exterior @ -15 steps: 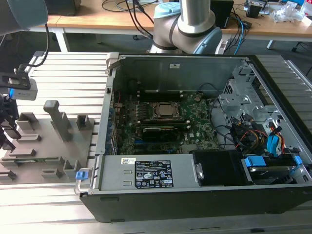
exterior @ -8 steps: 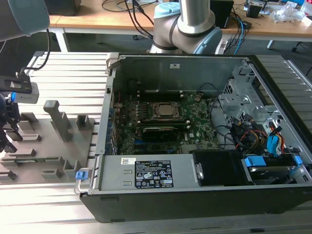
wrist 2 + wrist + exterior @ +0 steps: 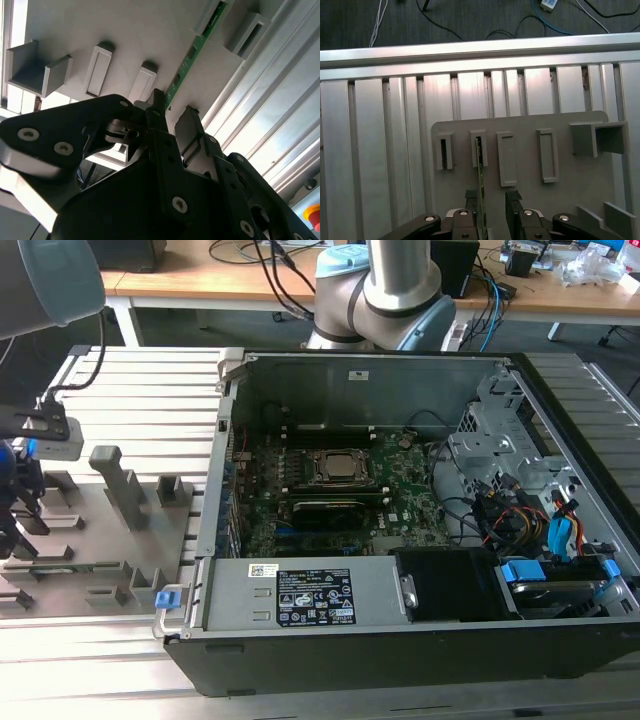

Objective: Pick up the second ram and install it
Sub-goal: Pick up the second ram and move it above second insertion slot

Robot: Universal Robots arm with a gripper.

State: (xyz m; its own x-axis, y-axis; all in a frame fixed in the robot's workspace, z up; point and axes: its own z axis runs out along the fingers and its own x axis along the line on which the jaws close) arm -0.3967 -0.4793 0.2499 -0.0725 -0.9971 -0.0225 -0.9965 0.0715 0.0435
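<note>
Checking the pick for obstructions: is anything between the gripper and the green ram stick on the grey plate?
Nothing visible is. In the first wrist view the ram stick stands on edge in its slots on the grey plate. The open gripper straddles one end of it, one finger on each side, with only bare gap between.

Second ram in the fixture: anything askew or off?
Nothing damaged. The second ram stands straight on edge in its grey holder. One oddity: it sits off-centre in the open pincer, hard by one finger, with clear gap to the other.
</note>
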